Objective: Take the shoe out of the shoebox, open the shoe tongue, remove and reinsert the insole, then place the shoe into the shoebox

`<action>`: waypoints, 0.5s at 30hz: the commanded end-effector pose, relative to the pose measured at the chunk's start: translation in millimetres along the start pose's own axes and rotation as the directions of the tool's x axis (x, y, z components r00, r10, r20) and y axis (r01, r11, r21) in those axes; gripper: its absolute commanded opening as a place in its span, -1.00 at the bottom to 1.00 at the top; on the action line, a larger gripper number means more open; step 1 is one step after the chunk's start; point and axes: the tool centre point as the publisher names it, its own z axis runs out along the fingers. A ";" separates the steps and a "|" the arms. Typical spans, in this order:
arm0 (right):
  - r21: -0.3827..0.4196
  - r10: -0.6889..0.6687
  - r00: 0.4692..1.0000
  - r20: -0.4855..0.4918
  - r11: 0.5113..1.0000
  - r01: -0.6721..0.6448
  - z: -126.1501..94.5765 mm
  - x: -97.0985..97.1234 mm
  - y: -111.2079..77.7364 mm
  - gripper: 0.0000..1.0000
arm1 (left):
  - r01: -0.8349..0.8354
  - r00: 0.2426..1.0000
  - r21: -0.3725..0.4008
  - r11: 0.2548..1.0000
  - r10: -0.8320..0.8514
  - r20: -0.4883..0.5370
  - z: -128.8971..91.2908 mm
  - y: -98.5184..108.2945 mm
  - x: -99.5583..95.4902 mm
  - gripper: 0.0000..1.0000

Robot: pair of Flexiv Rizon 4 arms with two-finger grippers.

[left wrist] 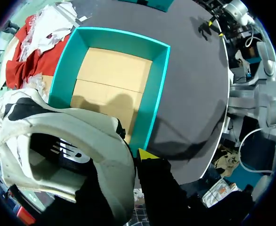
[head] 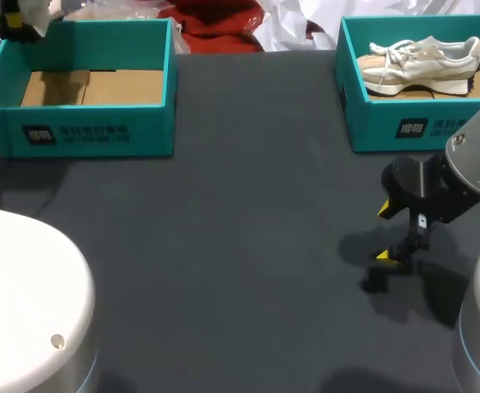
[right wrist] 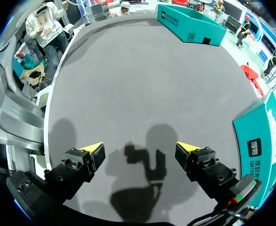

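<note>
The head camera looks down from behind; both wrist cameras hang over the table [head: 248, 246], all seeing the left box [head: 92, 131].

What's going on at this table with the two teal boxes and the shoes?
The left gripper holds a white shoe in the air at the far left corner of the empty teal shoebox, so the shoe is already out of its box. The right gripper hangs open over the dark table, holding nothing, just in front of the other teal shoebox, where a second shoe lies inside.
</note>
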 end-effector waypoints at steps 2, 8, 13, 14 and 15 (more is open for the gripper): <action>0.002 0.001 1.000 0.004 1.000 -0.001 0.0 1.8 -0.3 1.00 | -0.276 0.947 -0.087 0.957 0.287 0.147 13.9 13.8 5.1 -1.00; 0.002 0.001 1.000 0.004 1.000 -0.001 0.0 1.8 -0.3 1.00 | -0.276 0.947 -0.087 0.957 0.287 0.147 13.9 13.8 5.1 -1.00; 0.002 0.001 1.000 0.004 1.000 -0.001 0.0 1.8 -0.3 1.00 | -0.276 0.947 -0.087 0.957 0.287 0.147 13.9 13.8 5.1 -1.00; 0.002 0.001 1.000 0.004 1.000 -0.001 0.0 1.8 -0.3 1.00 | -0.276 0.947 -0.087 0.957 0.287 0.147 13.9 13.8 5.1 -1.00; 0.002 0.001 1.000 0.004 1.000 -0.001 0.0 1.8 -0.3 1.00 | -0.276 0.947 -0.087 0.957 0.287 0.147 13.9 13.8 5.1 -1.00</action>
